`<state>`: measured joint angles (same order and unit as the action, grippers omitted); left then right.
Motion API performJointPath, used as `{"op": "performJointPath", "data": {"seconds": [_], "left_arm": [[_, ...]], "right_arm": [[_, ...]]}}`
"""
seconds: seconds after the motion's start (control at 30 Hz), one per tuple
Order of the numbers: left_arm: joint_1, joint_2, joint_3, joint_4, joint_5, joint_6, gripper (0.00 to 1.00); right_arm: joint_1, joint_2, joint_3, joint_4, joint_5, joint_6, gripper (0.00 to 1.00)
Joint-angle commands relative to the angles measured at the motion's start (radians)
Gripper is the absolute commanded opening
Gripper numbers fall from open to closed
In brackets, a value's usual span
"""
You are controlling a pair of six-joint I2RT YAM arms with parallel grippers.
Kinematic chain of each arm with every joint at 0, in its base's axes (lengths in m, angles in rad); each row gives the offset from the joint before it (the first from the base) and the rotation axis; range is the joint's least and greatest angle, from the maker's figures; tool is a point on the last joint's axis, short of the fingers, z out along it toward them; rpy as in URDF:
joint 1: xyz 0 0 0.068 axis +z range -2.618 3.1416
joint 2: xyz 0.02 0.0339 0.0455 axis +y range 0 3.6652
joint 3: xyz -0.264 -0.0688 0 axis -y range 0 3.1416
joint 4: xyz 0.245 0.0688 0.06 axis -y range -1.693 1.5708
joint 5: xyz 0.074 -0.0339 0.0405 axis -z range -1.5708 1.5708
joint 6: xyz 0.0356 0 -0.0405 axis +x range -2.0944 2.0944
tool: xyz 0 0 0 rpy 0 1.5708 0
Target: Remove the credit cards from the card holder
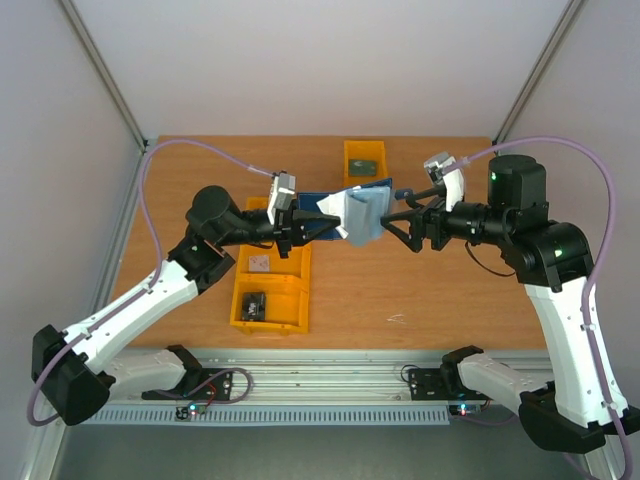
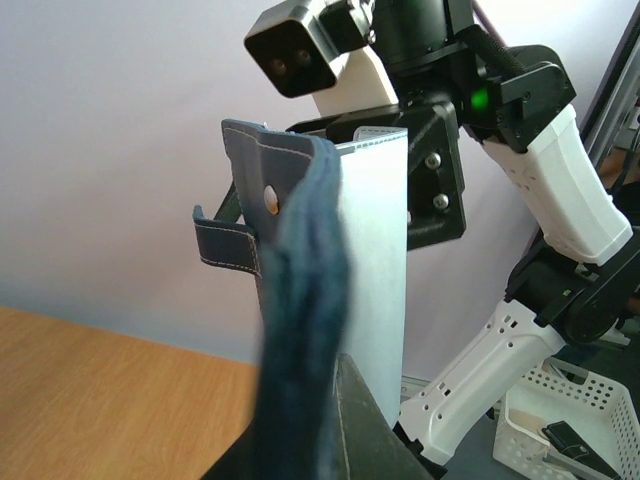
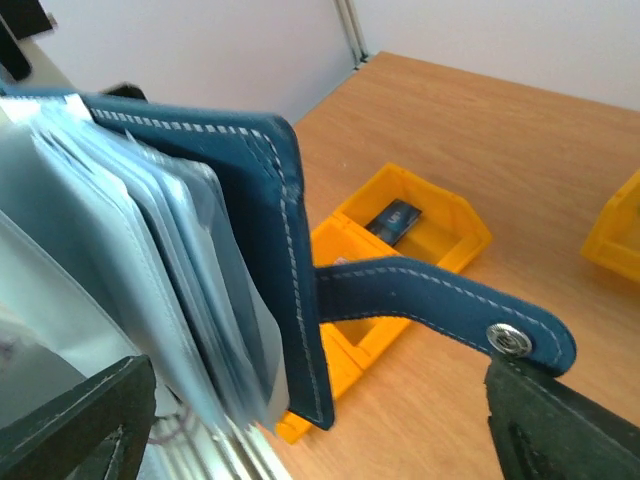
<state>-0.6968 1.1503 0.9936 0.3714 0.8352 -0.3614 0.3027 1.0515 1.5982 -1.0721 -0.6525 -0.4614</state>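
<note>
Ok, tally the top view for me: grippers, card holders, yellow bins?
Grippers: 2, left gripper and right gripper
Card holder: 1
Yellow bins: at least 3; one row is partly covered
Total: at least 6

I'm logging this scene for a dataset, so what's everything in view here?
table: one, wood-brown, under the arms
card holder: one, navy with pale sleeves, held in the air mid-scene
bins: at least three, yellow, one at the far edge, others left of centre
bin contents: three small items, two dark, one pale, one per bin
basket: one, white, off the table, left wrist view
left gripper: one, black, shut on the card holder
right gripper: one, black, open beside the card holder
</note>
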Motion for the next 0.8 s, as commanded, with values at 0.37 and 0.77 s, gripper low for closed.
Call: {"op": "performJointPath", "data": {"seconds": [0.37,0.77], "left_arm": [[0.001,-0.032,-0.006,0.093,0.028,0.027,0.00],[0.000,-0.017,-0.003,0.089,0.068,0.053,0.00]], "right_arm": [[-0.003,0.049,0.026,-0.038,-0.044,-0.016,0.92],[0.054,0.061,-0.052,0.219,-0.337,0.088,0.57]]}}
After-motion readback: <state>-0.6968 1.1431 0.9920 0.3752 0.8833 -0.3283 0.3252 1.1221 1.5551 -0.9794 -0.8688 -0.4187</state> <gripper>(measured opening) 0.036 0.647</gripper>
